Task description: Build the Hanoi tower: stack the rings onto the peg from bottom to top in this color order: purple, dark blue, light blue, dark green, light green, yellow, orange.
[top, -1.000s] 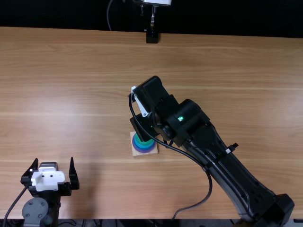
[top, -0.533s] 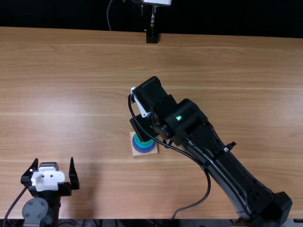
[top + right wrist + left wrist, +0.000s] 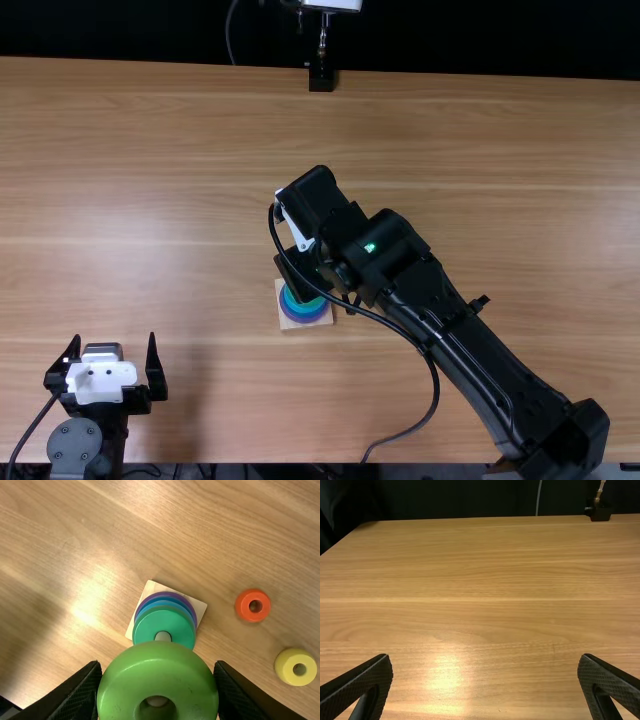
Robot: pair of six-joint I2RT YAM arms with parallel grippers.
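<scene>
- I'd call this a robotics lab, or a workshop much like one.
- My left arm [image 3: 76,445] and right arm [image 3: 400,262], both jointed black machines, come in from the same side of a plain wooden table [image 3: 480,140].
- A metal post [image 3: 322,38] rises from a black mount [image 3: 321,79] at the far edge.
- A cable [image 3: 435,392] loops beside my right arm.
- Beyond the table is a black background [image 3: 480,35].

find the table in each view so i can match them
Top view: the table spans most of the picture, below the black background.
Left wrist view: below that same background.
Right wrist view: under the square base, nearly edge to edge.
Shared landmark: black block at the far edge (top, left wrist).
</scene>
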